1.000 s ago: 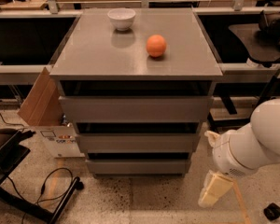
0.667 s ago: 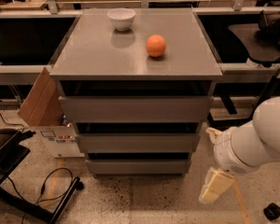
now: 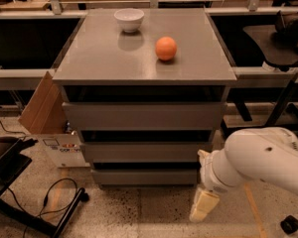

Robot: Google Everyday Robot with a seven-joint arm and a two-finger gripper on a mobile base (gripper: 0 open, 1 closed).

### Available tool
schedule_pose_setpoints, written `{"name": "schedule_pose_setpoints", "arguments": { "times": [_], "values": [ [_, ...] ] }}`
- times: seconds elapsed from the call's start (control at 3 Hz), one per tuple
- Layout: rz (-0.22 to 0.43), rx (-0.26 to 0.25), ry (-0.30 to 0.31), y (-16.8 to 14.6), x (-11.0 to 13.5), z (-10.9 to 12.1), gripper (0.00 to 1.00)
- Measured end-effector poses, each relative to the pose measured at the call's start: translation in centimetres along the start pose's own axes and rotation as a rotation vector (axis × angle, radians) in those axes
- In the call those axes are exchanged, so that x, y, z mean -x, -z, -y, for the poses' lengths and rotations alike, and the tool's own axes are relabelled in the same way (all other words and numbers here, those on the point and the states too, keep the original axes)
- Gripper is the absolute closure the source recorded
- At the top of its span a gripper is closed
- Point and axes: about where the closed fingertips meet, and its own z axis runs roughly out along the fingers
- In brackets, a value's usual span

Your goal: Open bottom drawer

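The grey cabinet (image 3: 144, 66) has three flat handleless drawer fronts. The bottom drawer (image 3: 144, 176) is the lowest and narrowest front, just above the floor, and it is shut flush. My gripper (image 3: 204, 205), cream-coloured, hangs below the white arm (image 3: 258, 160) near the floor. It is just right of and slightly in front of the bottom drawer's right end, not touching it.
A white bowl (image 3: 129, 19) and an orange (image 3: 166, 48) sit on the cabinet top. A cardboard box (image 3: 44, 110) leans at the left. A black stand and cable (image 3: 44, 202) lie on the floor at the left. Chair legs (image 3: 288, 103) stand at the right.
My arm and gripper have moved left, closer to the right end of the bottom drawer. The drawers have not moved.
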Motion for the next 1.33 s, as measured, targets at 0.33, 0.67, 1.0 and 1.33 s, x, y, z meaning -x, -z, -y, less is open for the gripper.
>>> {"name": "schedule_pose_setpoints", "arguments": {
  "times": [0.33, 0.67, 1.0, 1.33],
  "values": [
    [-0.048, 0.001, -0.003, -6.7, -0.4, 0.9, 0.00],
    [-0.079, -0.003, -0.008, -12.5, -0.9, 2.3, 0.00],
    [-0.091, 0.008, -0.001, -18.6, -2.1, 3.5, 0.00],
    [-0.091, 0.008, -0.001, -18.6, -2.1, 3.5, 0.00]
  ]
}}
